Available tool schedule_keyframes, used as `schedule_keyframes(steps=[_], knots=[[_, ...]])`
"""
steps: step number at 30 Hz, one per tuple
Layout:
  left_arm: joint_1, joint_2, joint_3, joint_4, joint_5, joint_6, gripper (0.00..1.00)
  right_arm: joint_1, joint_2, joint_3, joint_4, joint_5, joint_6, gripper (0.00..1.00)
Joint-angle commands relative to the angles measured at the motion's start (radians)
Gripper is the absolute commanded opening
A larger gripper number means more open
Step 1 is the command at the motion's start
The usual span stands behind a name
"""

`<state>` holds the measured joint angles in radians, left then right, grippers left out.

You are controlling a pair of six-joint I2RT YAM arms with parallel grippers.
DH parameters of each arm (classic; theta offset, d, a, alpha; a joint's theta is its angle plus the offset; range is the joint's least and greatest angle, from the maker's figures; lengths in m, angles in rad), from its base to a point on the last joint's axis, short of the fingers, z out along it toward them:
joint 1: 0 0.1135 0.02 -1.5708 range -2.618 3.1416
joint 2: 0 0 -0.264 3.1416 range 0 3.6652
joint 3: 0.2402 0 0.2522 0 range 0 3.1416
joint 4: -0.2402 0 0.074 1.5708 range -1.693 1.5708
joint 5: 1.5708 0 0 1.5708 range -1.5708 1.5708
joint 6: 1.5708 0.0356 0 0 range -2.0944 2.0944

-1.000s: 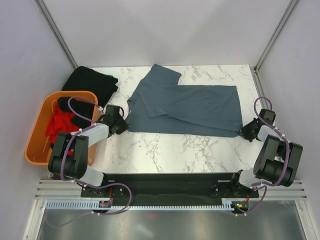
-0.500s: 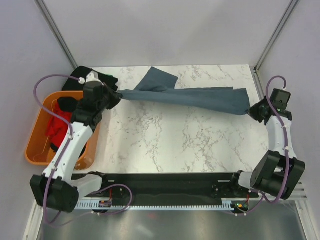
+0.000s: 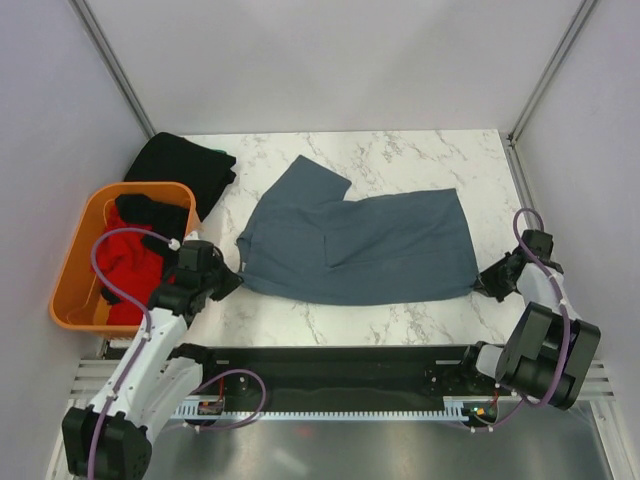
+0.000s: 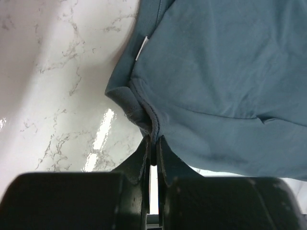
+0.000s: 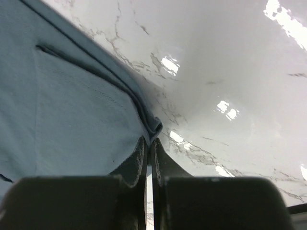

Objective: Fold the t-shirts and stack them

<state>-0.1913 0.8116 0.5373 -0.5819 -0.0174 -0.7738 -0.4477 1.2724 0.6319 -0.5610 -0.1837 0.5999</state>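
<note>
A slate blue-grey t-shirt (image 3: pixel 360 245) lies spread flat across the middle of the marble table (image 3: pixel 330 315), one sleeve pointing to the back left. My left gripper (image 3: pixel 236 277) is shut on its near left corner; in the left wrist view the shoulder edge is pinched between the jaws (image 4: pixel 153 140). My right gripper (image 3: pixel 480 285) is shut on the near right corner, and the folded cloth edge (image 5: pixel 154 128) sits at its fingertips (image 5: pixel 149 141). A black t-shirt (image 3: pixel 185 168) lies at the back left. A red t-shirt (image 3: pixel 125 255) and a black one (image 3: pixel 145 210) lie in the basket.
An orange plastic basket (image 3: pixel 75 262) stands at the left edge of the table. Grey walls with metal posts (image 3: pixel 110 60) close in the back and the sides. The black base rail (image 3: pixel 320 365) runs along the near edge.
Both arms lifted the blue-grey shirt, stretched it taut towards the back, then brought it down and forward. It now lies flat again, nearer the front edge, both grippers still holding its corners.
</note>
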Motion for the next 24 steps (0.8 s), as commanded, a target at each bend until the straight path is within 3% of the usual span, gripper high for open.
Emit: schedule_keyframes(steps=[1, 8, 10, 11, 12, 13, 14, 19, 22, 24], knots=[[-0.002, -0.069, -0.02, -0.018, 0.013, -0.061, 0.02, -0.019, -0.086, -0.032, -0.011, 0.03, 0.024, 0.05], [-0.007, -0.155, -0.033, -0.056, 0.095, -0.117, 0.03, -0.055, -0.3, -0.075, -0.132, 0.078, 0.086, 0.08], [-0.017, -0.176, -0.045, -0.056, 0.115, -0.133, 0.07, -0.059, -0.364, -0.086, -0.154, 0.069, 0.121, 0.14], [-0.022, -0.187, -0.046, -0.058, 0.131, -0.137, 0.16, -0.059, -0.378, -0.081, -0.163, 0.067, 0.126, 0.16], [-0.025, -0.209, -0.042, -0.065, 0.166, -0.151, 0.25, -0.059, -0.392, -0.063, -0.174, 0.067, 0.124, 0.52], [-0.025, -0.221, -0.031, -0.078, 0.189, -0.159, 0.4, -0.059, -0.422, -0.052, -0.191, 0.052, 0.118, 0.81], [-0.025, -0.235, -0.013, -0.099, 0.212, -0.168, 0.46, -0.059, -0.439, -0.037, -0.198, 0.047, 0.113, 0.96], [-0.025, -0.272, 0.209, -0.217, 0.119, -0.121, 0.79, -0.059, -0.547, 0.13, -0.221, 0.037, 0.086, 0.98], [-0.025, -0.168, 0.308, -0.164, 0.047, -0.029, 0.89, -0.048, -0.47, 0.212, -0.174, -0.022, 0.057, 0.98], [-0.025, -0.079, 0.338, -0.078, 0.033, 0.068, 0.9, -0.028, -0.411, 0.242, -0.143, -0.094, 0.026, 0.98]])
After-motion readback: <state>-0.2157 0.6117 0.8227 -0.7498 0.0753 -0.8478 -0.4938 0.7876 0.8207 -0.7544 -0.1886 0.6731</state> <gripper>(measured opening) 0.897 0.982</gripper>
